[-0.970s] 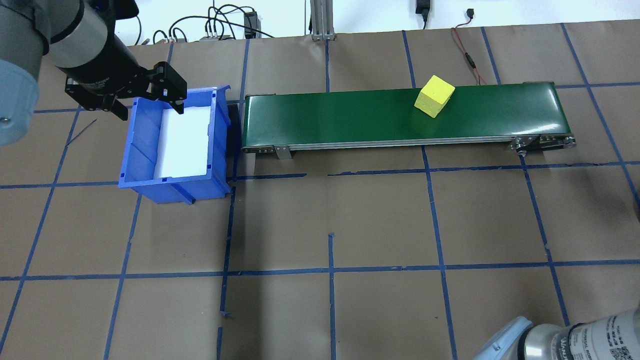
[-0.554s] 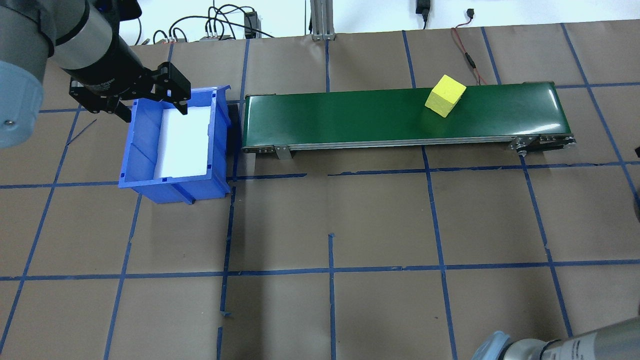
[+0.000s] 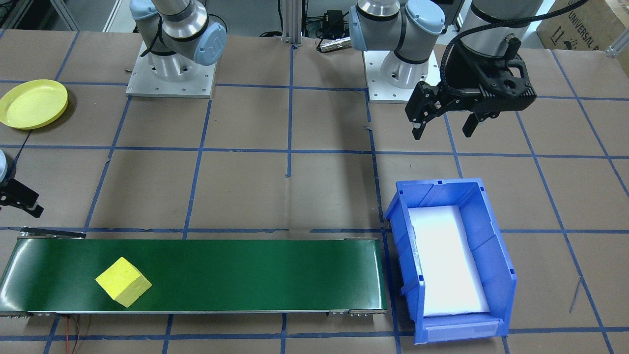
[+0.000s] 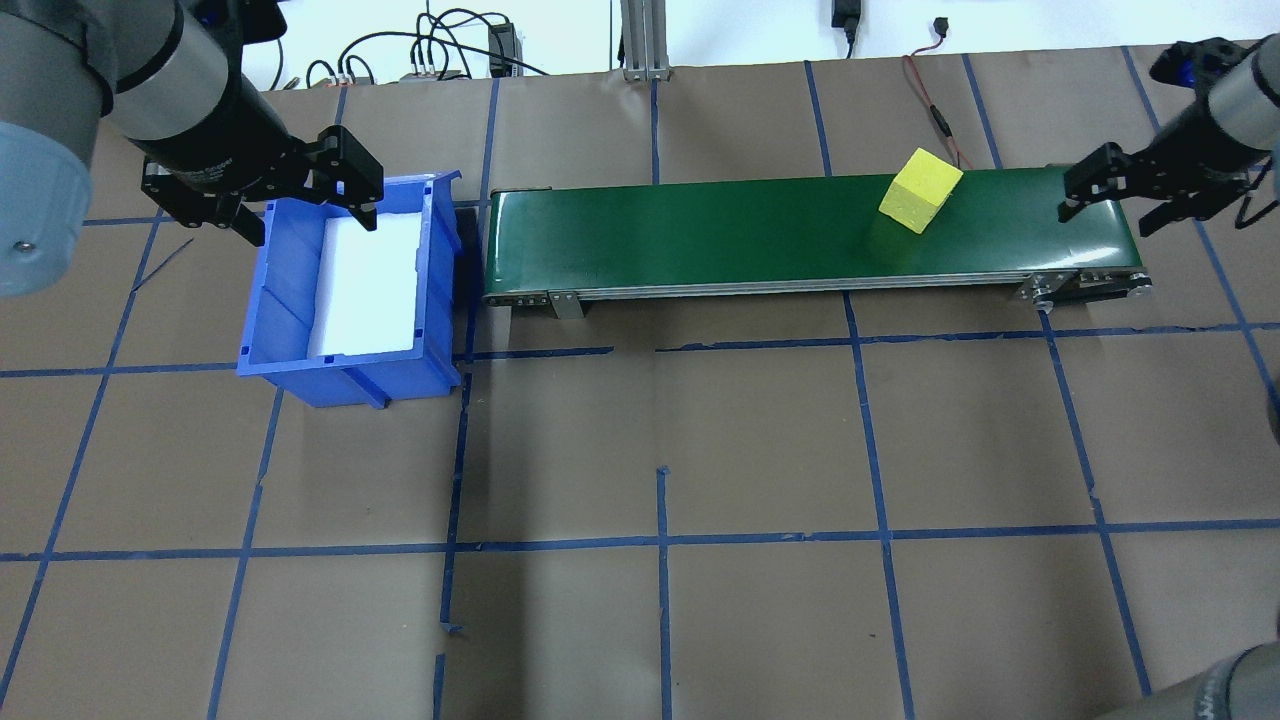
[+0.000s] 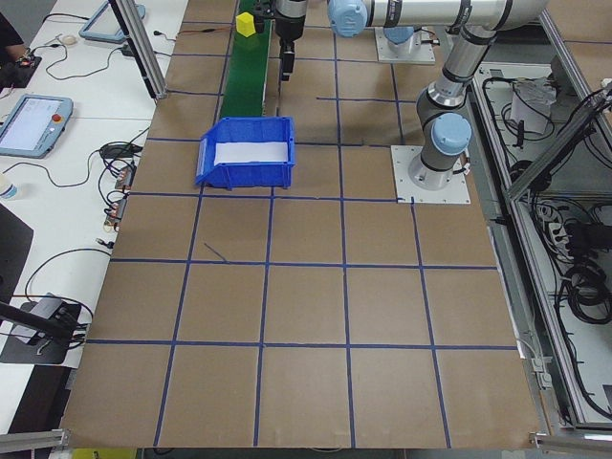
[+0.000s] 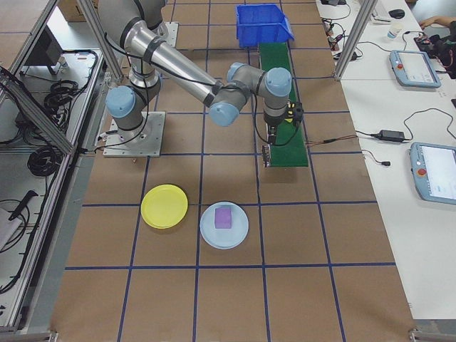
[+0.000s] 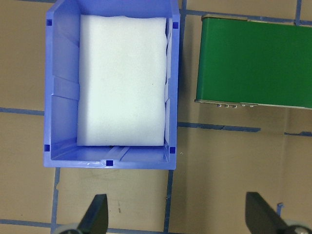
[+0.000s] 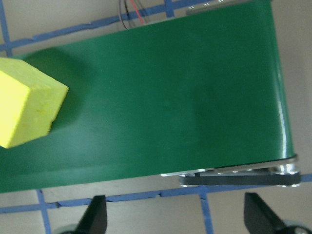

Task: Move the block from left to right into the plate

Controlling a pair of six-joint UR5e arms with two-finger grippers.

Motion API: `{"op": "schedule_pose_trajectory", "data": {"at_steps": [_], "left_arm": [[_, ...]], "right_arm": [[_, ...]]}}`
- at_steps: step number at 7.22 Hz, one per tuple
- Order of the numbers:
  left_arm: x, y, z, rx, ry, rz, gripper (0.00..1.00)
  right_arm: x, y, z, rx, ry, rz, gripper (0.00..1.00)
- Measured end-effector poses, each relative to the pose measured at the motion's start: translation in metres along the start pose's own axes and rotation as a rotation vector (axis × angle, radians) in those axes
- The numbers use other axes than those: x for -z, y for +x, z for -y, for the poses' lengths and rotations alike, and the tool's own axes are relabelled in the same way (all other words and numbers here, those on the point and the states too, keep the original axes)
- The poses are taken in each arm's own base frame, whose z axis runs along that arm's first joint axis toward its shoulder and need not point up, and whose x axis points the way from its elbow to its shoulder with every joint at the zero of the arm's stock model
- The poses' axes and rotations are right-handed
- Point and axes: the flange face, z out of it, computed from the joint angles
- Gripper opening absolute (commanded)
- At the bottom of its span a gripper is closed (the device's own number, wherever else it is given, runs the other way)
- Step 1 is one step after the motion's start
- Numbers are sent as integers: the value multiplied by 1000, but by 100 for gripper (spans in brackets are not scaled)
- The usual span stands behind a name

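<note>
Yellow cube point(image 4: 920, 190) on green belt point(image 4: 700, 235); both arms' jaws open, empty.

I am looking into a robotics lab. My two UR5e arms stand bolted on metal base plates point(image 3: 170, 73) to a big table covered in brown paper point(image 4: 660, 440) marked off with a blue tape grid point(image 4: 662, 538). Beyond my right gripper point(image 4: 1112, 200) runs a small green conveyor belt point(image 4: 760, 232). Along the side benches lie teach pendants point(image 6: 413, 68), loose cables point(image 5: 72, 258) and a power brick point(image 6: 391, 135), and aluminium frame posts point(image 5: 142, 48) ring the cell.
</note>
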Motion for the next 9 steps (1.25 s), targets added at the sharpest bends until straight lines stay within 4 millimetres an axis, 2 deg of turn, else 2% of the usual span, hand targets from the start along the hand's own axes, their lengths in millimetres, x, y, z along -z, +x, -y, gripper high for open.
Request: {"op": "schedule_pose_trajectory", "data": {"at_steps": [1,3,6,7,8,9], "left_arm": [[0,0,0,-3,0,0,100],[0,0,-1,-7,0,0,100],[0,0,-1,-8,0,-1,100],[0,0,-1,-9,0,-1,100],[0,0,-1,-10,1,-1,100],[0,0,-1,-9,-1,-3,100]], "right_arm": [[-12,-24,10,-73,9,23,100],[-29,-54,21,-219,23,86,100],[-48,-62,41,-304,53,135,99],[-55,-60,49,-302,62,134,87],[-64,-56,54,-295,75,120,53],[-71,-52,56,-282,82,101,39]]}}
